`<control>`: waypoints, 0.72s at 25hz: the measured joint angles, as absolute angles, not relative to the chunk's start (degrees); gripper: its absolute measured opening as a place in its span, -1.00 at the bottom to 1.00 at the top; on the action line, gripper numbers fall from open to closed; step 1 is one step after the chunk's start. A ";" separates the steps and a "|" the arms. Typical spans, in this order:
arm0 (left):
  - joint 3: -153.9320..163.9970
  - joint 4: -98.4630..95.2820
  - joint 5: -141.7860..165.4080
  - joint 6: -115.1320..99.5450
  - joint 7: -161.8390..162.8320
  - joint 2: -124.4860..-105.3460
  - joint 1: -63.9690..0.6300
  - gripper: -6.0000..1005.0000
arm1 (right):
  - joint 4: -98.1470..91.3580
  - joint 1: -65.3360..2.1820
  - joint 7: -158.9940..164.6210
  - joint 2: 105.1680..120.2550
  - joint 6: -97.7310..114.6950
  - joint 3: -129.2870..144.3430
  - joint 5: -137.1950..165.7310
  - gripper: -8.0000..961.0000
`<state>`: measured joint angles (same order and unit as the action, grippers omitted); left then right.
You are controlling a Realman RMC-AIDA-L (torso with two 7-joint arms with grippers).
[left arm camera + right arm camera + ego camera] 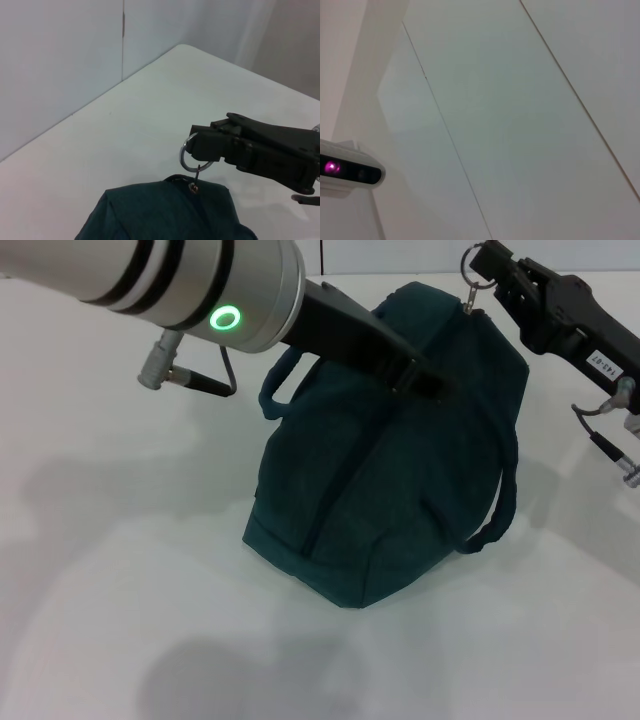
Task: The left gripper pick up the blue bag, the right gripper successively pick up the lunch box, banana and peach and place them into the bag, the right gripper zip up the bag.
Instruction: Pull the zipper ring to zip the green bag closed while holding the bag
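- The blue bag point(385, 460) stands on the white counter point(120, 570), its zip line looking closed along the top.
- The right tool point(199, 147) pinches the metal ring zip pull point(189, 152) at the bag's far end.
- The left tool point(425, 375) presses on the bag's top; its finger state I cannot tell.
- Judgement: draw the pull straight along the zip while the left steadies the fabric.

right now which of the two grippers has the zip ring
The right gripper, pinching the metal ring zip pull at the blue bag; the left gripper is at its top, its finger state unclear.
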<state>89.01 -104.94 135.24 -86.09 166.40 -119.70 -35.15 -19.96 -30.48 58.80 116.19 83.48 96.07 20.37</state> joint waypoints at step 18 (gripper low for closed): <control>94.84 -105.92 140.82 -82.55 160.86 -119.67 -33.34 -0.37 | -20.01 -30.68 59.01 116.03 83.46 96.06 20.55 -0.69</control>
